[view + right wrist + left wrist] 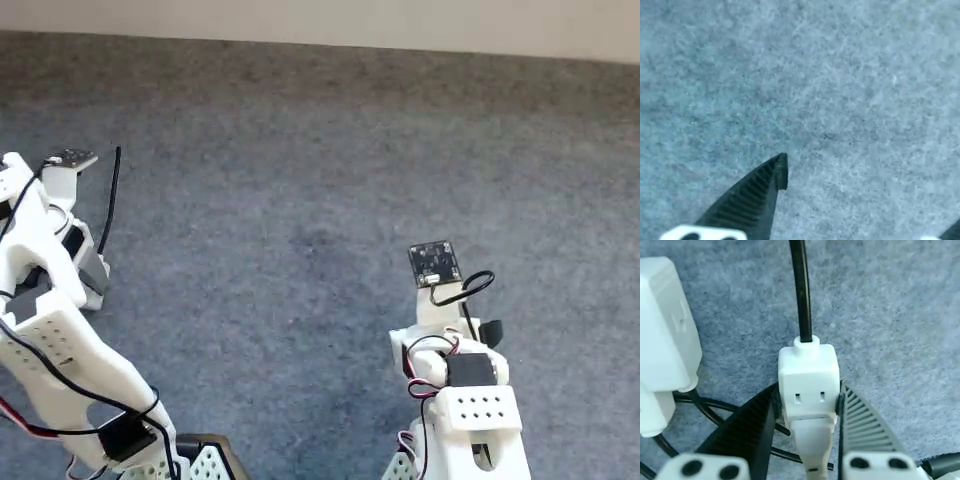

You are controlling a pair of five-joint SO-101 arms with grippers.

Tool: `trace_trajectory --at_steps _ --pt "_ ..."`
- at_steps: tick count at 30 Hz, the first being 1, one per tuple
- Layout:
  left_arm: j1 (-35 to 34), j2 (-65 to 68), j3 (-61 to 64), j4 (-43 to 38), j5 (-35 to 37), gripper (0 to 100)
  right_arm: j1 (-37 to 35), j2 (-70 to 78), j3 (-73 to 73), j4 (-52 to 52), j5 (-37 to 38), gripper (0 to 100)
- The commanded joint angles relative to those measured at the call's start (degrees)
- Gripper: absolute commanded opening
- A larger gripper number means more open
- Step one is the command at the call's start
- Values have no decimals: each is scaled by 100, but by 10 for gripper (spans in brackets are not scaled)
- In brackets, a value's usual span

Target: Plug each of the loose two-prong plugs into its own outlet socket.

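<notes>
In the left wrist view a white outlet socket block (pixel 807 372) with two slots lies on the carpet, its black cord (pixel 801 290) running away from it. A white plug (pixel 812 440) is pressed against the block's near face. My left gripper (pixel 808 390) is shut on the block, and its black fingers (pixel 860 425) reach along the block's sides. In the high view the left arm (pixel 50 300) stands at the left edge with the black cord (pixel 110 200) beside it. My right gripper (pixel 865 200) hangs open over bare carpet, with nothing between its fingers (pixel 757 195).
A second, larger white adapter block (pixel 665 340) lies close beside the socket, with black cords (pixel 705 407) looping under it. The right arm (pixel 455 380) stands at the lower middle right. Grey carpet (pixel 330 150) covers the whole surface.
</notes>
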Motion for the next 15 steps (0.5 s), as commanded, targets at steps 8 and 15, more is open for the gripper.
trace_trajectory --at_steps 8,15 --pt "-268 -119 -1332 519 185 277 31 110 66 -110 -35 489" --pt "-470 -127 -2325 695 211 277 31 110 75 -92 -26 489"
